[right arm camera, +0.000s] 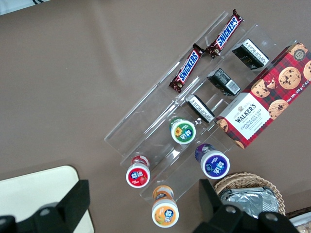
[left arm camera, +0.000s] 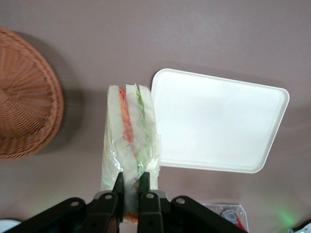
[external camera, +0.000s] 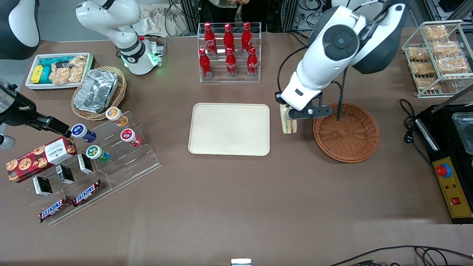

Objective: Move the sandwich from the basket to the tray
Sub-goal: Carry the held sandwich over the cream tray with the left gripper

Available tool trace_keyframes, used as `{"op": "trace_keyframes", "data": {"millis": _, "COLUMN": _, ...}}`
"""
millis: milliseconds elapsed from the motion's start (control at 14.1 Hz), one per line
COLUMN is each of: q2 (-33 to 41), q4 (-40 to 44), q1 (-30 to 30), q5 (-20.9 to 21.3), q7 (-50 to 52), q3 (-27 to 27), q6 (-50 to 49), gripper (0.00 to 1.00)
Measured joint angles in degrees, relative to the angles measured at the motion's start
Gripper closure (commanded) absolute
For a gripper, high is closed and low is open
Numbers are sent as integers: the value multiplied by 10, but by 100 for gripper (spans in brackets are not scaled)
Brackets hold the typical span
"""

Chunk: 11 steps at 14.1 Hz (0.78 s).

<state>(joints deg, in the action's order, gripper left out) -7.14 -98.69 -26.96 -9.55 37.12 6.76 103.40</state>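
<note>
My left gripper (external camera: pixel 287 117) is shut on the sandwich (external camera: pixel 285 121), a plastic-wrapped white bread wedge with red, orange and green filling. It hangs in the air between the reddish-brown wicker basket (external camera: pixel 346 132) and the cream tray (external camera: pixel 229 129), close to the tray's edge. In the left wrist view the fingers (left arm camera: pixel 118 187) pinch the sandwich (left arm camera: pixel 129 136) at one end, with the tray (left arm camera: pixel 218 121) beside it and the basket (left arm camera: pixel 26 97) on its other flank. The basket holds nothing I can see.
A clear rack of red cola bottles (external camera: pixel 229 51) stands farther from the camera than the tray. A stepped acrylic stand with cups and Snickers bars (external camera: pixel 96 162), a tan basket with a foil container (external camera: pixel 98 92) and a white snack bin (external camera: pixel 59 70) lie toward the parked arm's end. A wire rack of pastries (external camera: pixel 438 55) and a black appliance (external camera: pixel 452 159) lie toward the working arm's end.
</note>
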Motion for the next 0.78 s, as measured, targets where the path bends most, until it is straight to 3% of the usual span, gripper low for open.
{"op": "trace_keyframes", "data": {"millis": 426, "q2": -37, "q4": -113, "q1": -59, "q5": 4, "q7": -1, "q3": 1, "q6": 198, "gripper": 100}}
{"op": "trace_keyframes", "data": {"millis": 781, "q2": -90, "q4": -127, "q1": -69, "q5": 4, "q7": -24, "q3": 1, "q6": 288, "gripper": 100}}
